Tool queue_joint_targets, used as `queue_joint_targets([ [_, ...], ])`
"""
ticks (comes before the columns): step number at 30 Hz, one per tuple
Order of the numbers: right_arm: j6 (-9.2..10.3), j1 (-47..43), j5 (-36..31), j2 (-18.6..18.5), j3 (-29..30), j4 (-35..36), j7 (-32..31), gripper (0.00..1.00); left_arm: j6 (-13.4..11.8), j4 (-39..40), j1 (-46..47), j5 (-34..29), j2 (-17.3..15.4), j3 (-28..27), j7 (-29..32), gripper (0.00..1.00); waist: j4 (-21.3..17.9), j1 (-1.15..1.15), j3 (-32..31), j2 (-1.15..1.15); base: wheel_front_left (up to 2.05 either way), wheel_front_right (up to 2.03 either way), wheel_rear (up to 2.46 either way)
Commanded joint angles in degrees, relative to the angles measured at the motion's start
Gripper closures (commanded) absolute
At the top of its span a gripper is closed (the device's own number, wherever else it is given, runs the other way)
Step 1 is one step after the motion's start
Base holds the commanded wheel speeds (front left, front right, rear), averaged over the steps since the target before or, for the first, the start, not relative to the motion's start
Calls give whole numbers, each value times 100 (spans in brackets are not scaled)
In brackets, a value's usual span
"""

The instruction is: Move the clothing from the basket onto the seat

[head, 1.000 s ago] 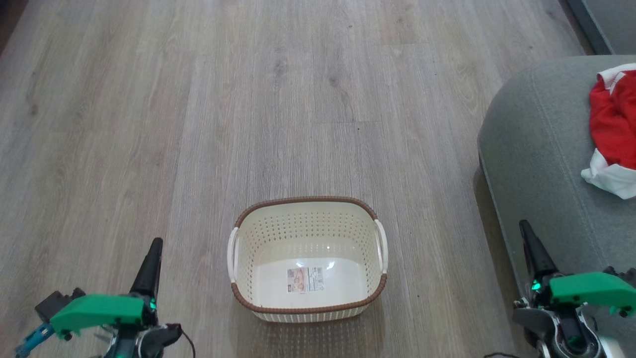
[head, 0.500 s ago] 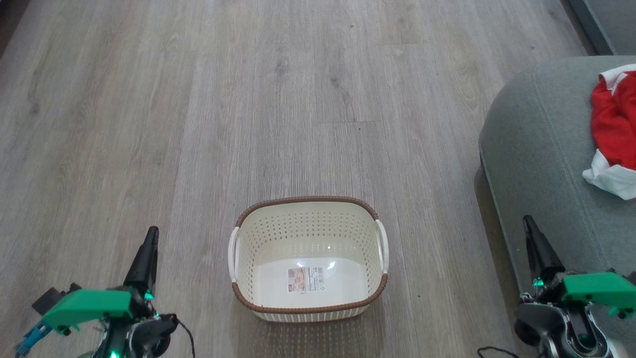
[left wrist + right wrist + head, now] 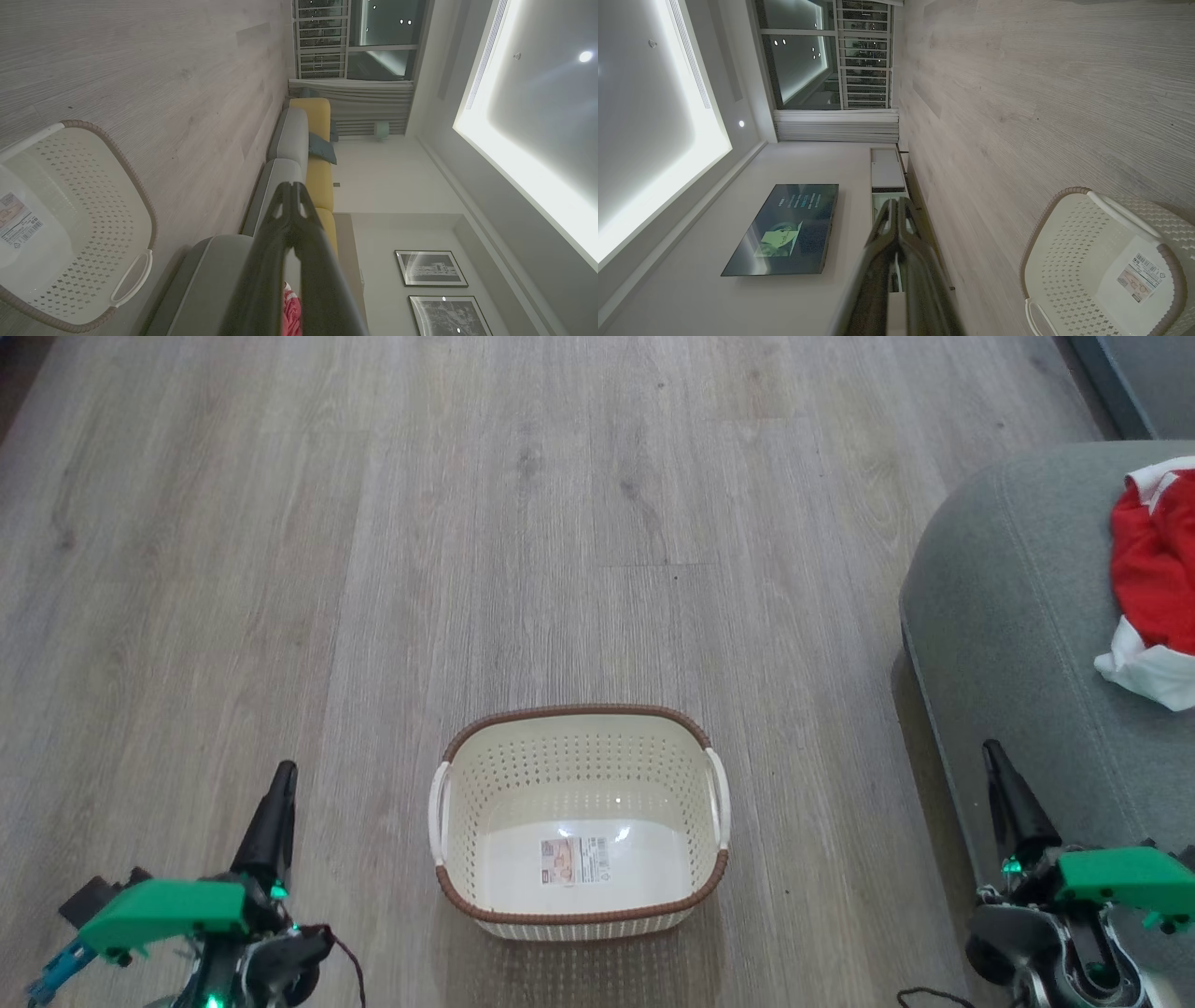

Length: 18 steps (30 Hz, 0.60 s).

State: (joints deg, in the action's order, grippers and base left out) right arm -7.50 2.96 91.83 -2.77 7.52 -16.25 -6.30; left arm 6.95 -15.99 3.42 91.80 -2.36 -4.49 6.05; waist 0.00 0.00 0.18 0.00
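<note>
The job looks unfinished. The red and white clothing [image 3: 1153,574] lies crumpled on the grey-green seat [image 3: 1008,616] at the right. The basket [image 3: 579,711] stands on the floor [image 3: 467,523] between the two arms, well apart from the garment, with nothing in it but a sticker [image 3: 572,861] on its bottom. By my judgement the garment is left to move. The left hand [image 3: 285,773] and right hand [image 3: 991,751] are held up, fingers pressed together, holding nothing. One garment, one basket, one seat, two hands.
</note>
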Motion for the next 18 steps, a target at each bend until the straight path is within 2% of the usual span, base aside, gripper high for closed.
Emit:
queue_joint_targets([
  [1, 1, 322, 33, -10, -99, 223, -20, 100, 54, 193, 278, 36, -52, -204, 45, 100, 0, 0, 0, 0, 0, 0, 0],
  [18, 1, 322, 33, -10, -99, 223, -19, 100, 54, 193, 278, 36, -52, -204, 45, 100, 0, 0, 0, 0, 0, 0, 0],
])
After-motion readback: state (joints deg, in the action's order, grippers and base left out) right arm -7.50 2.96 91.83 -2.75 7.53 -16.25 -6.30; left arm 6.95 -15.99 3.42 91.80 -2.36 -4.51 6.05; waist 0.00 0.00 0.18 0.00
